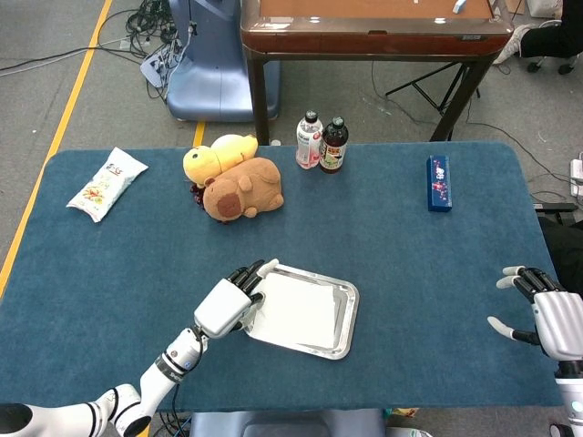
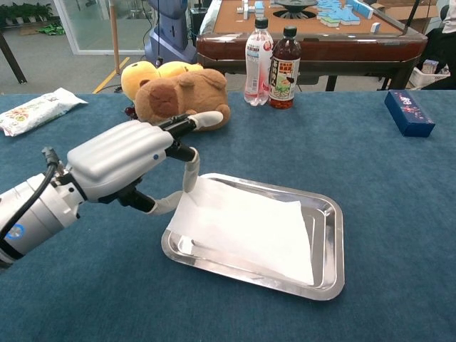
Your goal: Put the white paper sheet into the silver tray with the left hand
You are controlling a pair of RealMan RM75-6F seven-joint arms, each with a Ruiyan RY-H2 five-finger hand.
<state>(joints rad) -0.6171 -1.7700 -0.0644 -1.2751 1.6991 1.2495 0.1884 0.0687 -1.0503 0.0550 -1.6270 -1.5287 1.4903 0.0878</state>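
White paper sheet (image 2: pixel 246 226) lies over the silver tray (image 2: pixel 332 246), near-left edge still lifted and pinched by the left hand (image 2: pixel 132 158); the rest of the sheet rests inside the tray walls. Thumb and a finger close on the sheet corner at the tray's left rim, the other fingers extended forward. From above, the sheet (image 1: pixel 296 309) sits almost wholly within the tray (image 1: pixel 349 319), left hand (image 1: pixel 228 305) just beside the tray's left edge.

Step in hand, as I judge it: lower the sheet into the tray. To do it well, lower the pinched edge until it drops below the rim, then spread the fingers and pull away from the tray without dragging the sheet back out. Risk: paper is light, may cling to a fingertip or slide over the rim.

Right hand (image 1: pixel 545 319) is well apart from the tray, at the table's far right, fingers apart, holding nothing.

Writing: two bottles (image 2: pixel 273 60) beyond the tray carry labels, text too small to read. Blue box (image 2: pixel 408 112) and snack bag (image 2: pixel 35 110) have print, unreadable. No brand legible anywhere.
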